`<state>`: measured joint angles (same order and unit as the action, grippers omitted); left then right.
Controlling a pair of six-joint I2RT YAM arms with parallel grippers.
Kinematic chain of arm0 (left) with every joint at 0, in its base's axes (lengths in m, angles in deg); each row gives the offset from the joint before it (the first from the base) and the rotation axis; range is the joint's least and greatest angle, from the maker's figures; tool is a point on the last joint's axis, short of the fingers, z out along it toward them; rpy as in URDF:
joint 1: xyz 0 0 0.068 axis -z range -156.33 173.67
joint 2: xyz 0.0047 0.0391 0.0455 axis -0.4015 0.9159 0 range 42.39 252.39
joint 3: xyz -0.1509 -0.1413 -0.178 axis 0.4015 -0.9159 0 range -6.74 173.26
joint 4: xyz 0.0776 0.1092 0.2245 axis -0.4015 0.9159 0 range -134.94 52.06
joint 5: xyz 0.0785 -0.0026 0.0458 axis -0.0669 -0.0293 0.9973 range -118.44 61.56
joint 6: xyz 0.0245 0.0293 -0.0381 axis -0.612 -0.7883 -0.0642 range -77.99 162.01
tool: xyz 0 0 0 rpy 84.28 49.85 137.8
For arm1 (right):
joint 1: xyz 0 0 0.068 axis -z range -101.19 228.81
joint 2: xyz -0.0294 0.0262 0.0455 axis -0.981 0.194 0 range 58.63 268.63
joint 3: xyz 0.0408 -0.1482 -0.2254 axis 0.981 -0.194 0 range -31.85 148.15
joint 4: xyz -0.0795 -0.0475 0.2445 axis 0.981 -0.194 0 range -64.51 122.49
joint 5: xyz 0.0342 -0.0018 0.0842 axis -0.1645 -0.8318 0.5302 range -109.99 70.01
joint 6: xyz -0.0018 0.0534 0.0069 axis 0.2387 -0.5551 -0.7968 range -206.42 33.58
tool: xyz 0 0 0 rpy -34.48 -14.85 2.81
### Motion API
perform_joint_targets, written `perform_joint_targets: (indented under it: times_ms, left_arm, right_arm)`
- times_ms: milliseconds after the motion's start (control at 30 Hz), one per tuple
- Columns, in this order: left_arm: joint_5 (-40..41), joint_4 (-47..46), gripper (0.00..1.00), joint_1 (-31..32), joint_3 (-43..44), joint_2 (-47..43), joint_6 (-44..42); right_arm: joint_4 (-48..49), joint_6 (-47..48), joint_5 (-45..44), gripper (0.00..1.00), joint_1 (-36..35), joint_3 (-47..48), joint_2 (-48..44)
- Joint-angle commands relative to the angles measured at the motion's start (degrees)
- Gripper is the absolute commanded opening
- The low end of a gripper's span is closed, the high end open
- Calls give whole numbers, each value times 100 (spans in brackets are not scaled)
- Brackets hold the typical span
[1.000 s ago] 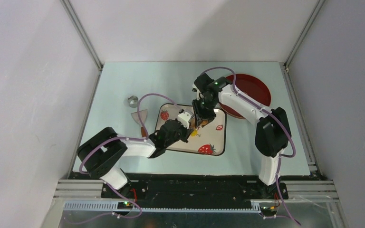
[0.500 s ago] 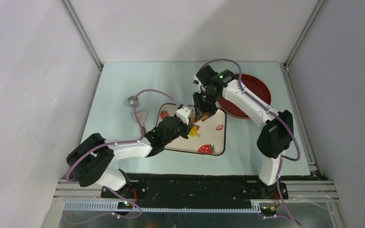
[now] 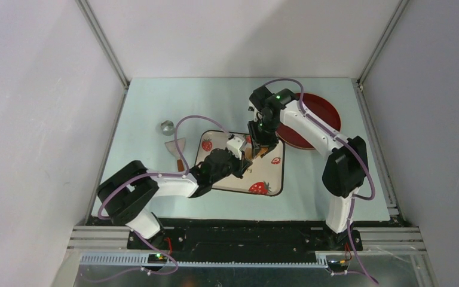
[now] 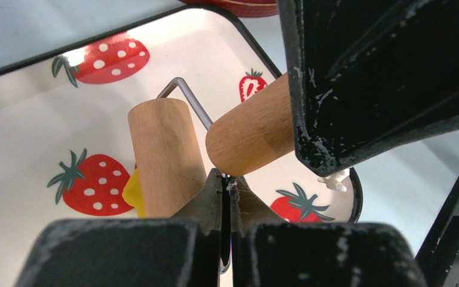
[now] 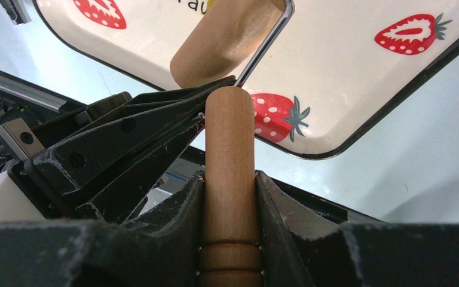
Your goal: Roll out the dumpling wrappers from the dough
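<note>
Pale blue-green table [image 3: 155, 101] is enclosed by white walls on three sides. At its centre a strawberry-print tray [image 3: 272, 176] is laid, with a red plate [image 3: 320, 110] at 2 o'clock from it, partly covered by the right arm. A small metal ring [image 3: 167, 127] is seen at 10 o'clock from the tray, and a scraper [image 3: 176, 149] just beside the tray's 9 o'clock edge. Both arms are brought together over the tray's middle, so most of it is blocked in the top view.

The dough [image 4: 132, 192] is shown on the tray only as a bright yellow corner, at 9 o'clock of the wooden rolling pin [image 4: 166, 155] that is set on it; its shape and spread are hidden beneath the wood.

The rolling pin's handle [image 5: 229, 125] is clamped between the fingers of the right gripper [image 5: 229, 179], which are pressed to both its sides. The left gripper [image 4: 223, 185] is closed to a thin slit at the wire frame joining the rolling pin to its handle; whether the wire is pinched cannot be told. The tray's near rim is cut off in the left wrist view.
</note>
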<state>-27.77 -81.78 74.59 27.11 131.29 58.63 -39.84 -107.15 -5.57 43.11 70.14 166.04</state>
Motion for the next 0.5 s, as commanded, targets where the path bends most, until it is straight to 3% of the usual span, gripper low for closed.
perform_joint_targets:
  times_ms: [0,467]
  left_arm:
    - [-89,-918,0,66,16,125,299]
    - [69,-1362,0,59,-304,534,714]
  right_arm:
    - [223,75,421,0,-46,-48,177]
    - [155,112,518,0,-64,-121,649]
